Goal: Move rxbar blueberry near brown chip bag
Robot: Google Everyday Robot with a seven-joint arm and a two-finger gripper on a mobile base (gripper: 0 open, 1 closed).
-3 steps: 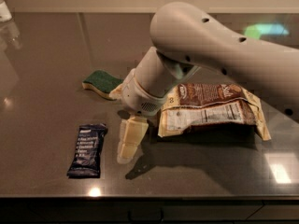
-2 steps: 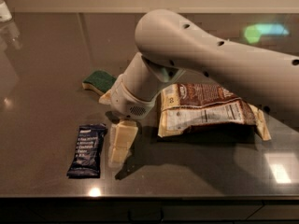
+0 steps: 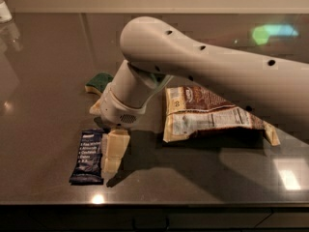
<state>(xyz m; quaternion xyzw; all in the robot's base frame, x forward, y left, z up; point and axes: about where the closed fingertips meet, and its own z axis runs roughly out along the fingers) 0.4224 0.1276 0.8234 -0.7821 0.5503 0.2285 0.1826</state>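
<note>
Cream-coloured tool (image 3: 115, 151) sat low over the dark counter (image 3: 48, 81), clenched or released I could not tell, just beside the small flat navy-blue rxbar blueberry wrapper (image 3: 88, 156), opposite the large crinkled brown chip bag (image 3: 207, 115); the bar looked light, thin, slippery, best pinched across its narrow width.
</note>
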